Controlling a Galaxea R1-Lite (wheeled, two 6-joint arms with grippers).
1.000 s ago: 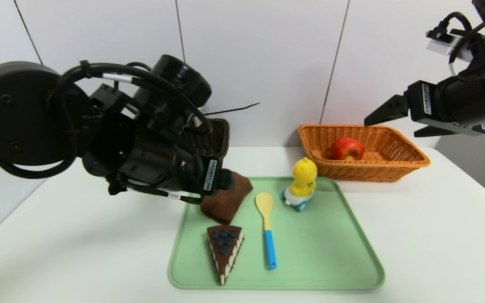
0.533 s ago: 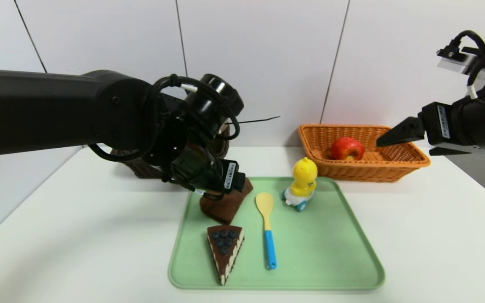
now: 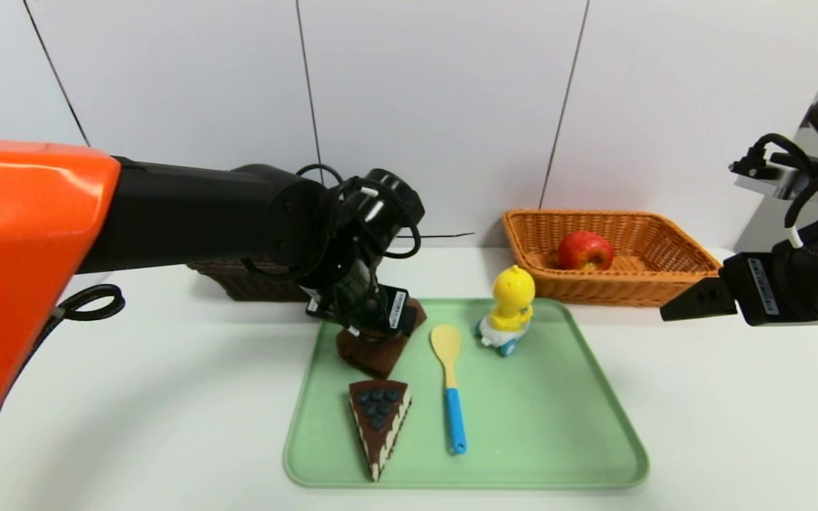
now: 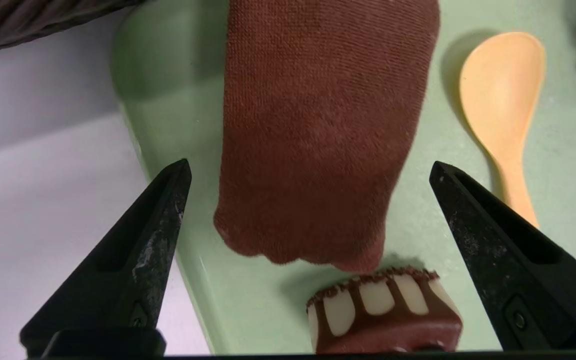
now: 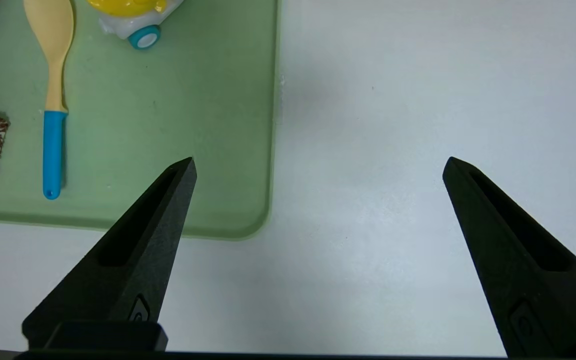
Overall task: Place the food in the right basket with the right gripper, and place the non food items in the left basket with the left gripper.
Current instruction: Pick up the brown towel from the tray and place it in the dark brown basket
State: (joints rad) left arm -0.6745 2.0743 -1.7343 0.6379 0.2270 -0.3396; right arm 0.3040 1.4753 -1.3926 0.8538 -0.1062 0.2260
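Observation:
A green tray (image 3: pixel 558 426) holds a folded brown cloth (image 3: pixel 373 355), a chocolate cake slice (image 3: pixel 378 419), a yellow spoon with a blue handle (image 3: pixel 449 383) and a yellow duck toy (image 3: pixel 510 305). A red apple (image 3: pixel 585 250) lies in the orange right basket (image 3: pixel 672 273). The dark left basket (image 3: pixel 238 284) is mostly hidden behind my left arm. My left gripper (image 4: pixel 309 166) hangs open just above the cloth (image 4: pixel 318 125), one finger on each side of it, with the cake slice (image 4: pixel 383 310) close by. My right gripper (image 3: pixel 672 312) is open and empty over bare table to the right of the tray.
The white table runs out to the front and both sides of the tray. A white panelled wall stands right behind the baskets. In the right wrist view the tray's near right corner (image 5: pixel 248 220) lies beside one finger.
My left arm has reached forward and down, bringing its open gripper over the brown cloth. My right arm has dropped and drawn back from above the orange basket to the table on the right.

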